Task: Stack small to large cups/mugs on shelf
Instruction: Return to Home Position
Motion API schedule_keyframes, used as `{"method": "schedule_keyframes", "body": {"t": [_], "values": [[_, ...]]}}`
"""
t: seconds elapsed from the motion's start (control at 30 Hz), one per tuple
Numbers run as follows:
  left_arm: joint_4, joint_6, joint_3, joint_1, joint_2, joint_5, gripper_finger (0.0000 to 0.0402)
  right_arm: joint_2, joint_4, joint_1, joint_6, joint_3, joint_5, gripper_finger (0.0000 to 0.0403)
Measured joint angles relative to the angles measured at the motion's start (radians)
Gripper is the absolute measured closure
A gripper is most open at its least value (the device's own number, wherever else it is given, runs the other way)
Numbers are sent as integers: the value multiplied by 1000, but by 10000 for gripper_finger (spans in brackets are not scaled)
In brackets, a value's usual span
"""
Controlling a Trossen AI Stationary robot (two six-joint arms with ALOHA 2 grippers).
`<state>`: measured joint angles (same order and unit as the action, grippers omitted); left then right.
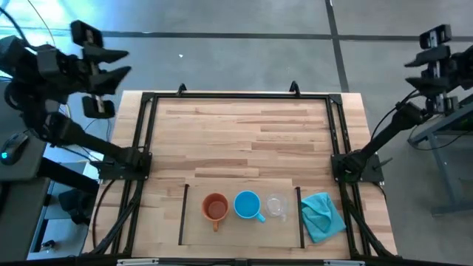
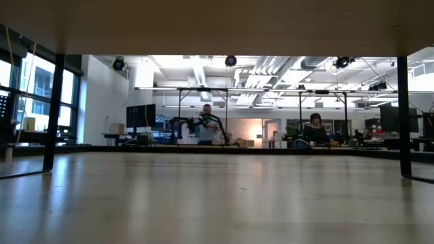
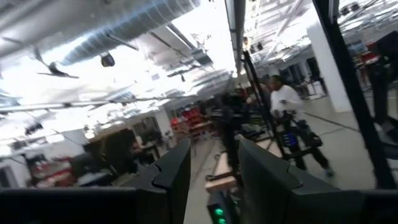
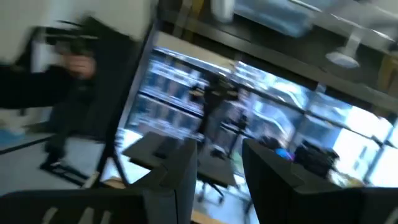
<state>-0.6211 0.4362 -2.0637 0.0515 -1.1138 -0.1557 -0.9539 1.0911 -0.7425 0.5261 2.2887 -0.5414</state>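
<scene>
The left tool (image 1: 117, 64) hangs off the worktop's (image 1: 244, 140) far left corner, over the floor, its two dark fingers (image 3: 174, 177) spread apart with nothing between them and aimed across toward the right side. The right tool (image 4: 221, 171) sits raised beyond the far right corner, also clear of the worktop, its fingers parted on empty air with only the room showing through the gap.

Well apart from both, at the near edge of the worktop, lies the shelf (image 1: 236, 236), a pale panel with its long axis running left to right and a thin black strip (image 1: 182, 214) closing each short end. Three vessels stand upright on it in a row along that same axis. The orange mug (image 1: 215, 208) is leftmost, its mouth open upward and its handle pointing toward the near edge. The blue mug (image 1: 247, 205) stands just beside it in the middle, bright blue, with its handle angled toward the near right. The clear glass cup (image 1: 276, 206), the smallest, stands rightmost, close against the blue mug's handle side.

A crumpled teal cloth (image 1: 323, 216) lies just past the right strip, on the worktop
</scene>
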Motion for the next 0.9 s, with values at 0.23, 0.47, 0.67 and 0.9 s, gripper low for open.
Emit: {"method": "schedule_keyframes", "body": {"t": [0.23, 0.47, 0.67, 0.9], "values": [[130, 2, 266, 159, 244, 119, 277, 1, 32, -35, 14, -36, 124, 281], [330, -43, 555, 171, 458, 122, 277, -1, 47, -117, -95, -162, 133, 281], [414, -109, 691, 171, 533, 153, 277, -2, 25, -143, -207, -242, 233, 281], [385, -204, 718, 171, 535, 239, 277, 12, 24, -144, -412, -331, 265, 281]]}}
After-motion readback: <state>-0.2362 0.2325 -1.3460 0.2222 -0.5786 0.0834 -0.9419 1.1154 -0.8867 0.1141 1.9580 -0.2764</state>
